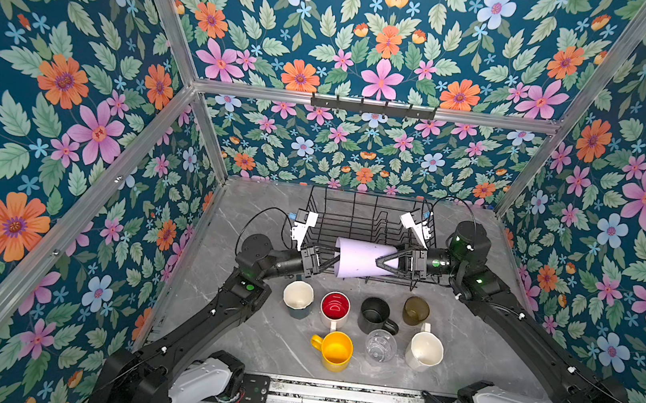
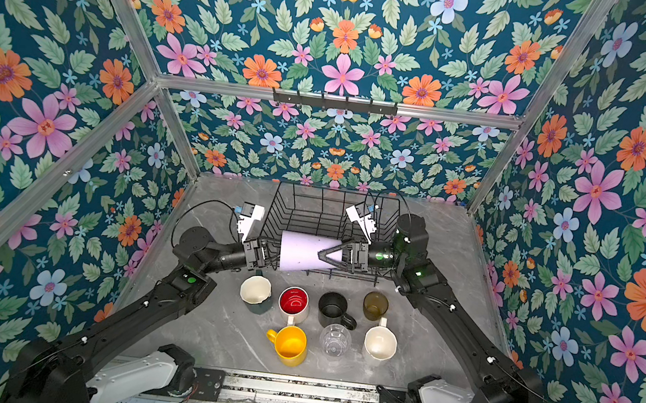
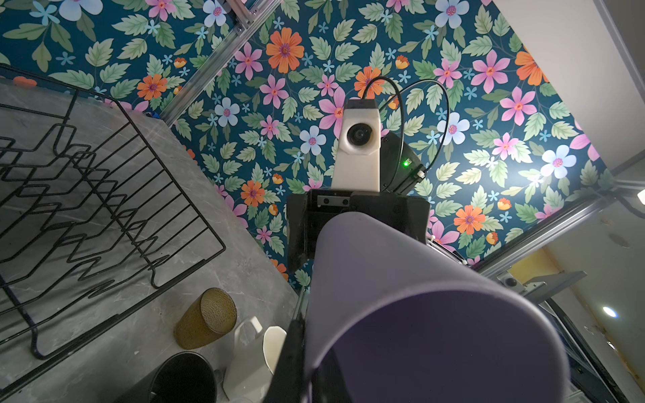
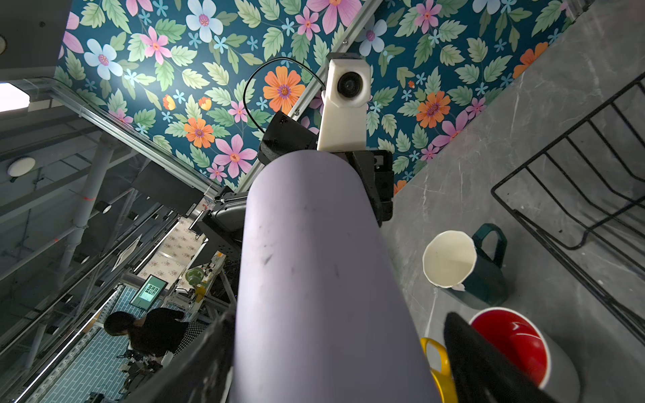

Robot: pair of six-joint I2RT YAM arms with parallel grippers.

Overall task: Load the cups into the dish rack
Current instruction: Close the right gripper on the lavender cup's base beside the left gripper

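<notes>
Your lilac tapered tumbler (image 1: pixel 360 257) hangs in the air over the front edge of the black wire dish rack (image 1: pixel 361 219), above the wires, not down in the basket. Its long axis lies about level and runs along the rack's front edge. The wide open mouth points to the rack's left end, the narrow base to its right end.

Your left gripper (image 1: pixel 333 259) is pinched tight on the mouth rim. The left wrist view shows one finger (image 3: pixel 289 352) outside the wall; the other is dark there, seemingly inside. Your right gripper (image 1: pixel 379 261) has its jaws spread wide around the base end. In the right wrist view one finger (image 4: pixel 481 359) stands off the tumbler's wall with a gap showing, so no clamp there.

Seven more cups stand mouth-up on the grey marble tabletop (image 1: pixel 254 336), all in front of the rack.
- **Row near the rack, from its left end:** dark green mug with cream inside (image 1: pixel 297 297), white mug with red inside (image 1: pixel 334 306), black mug (image 1: pixel 374 313), olive-brown translucent tumbler (image 1: pixel 416 310).
- **Row farther from the rack:** yellow mug (image 1: pixel 336 350), clear glass tumbler (image 1: pixel 380 345), cream-white mug (image 1: pixel 424 351) with its handle turned toward the rack.
</notes>
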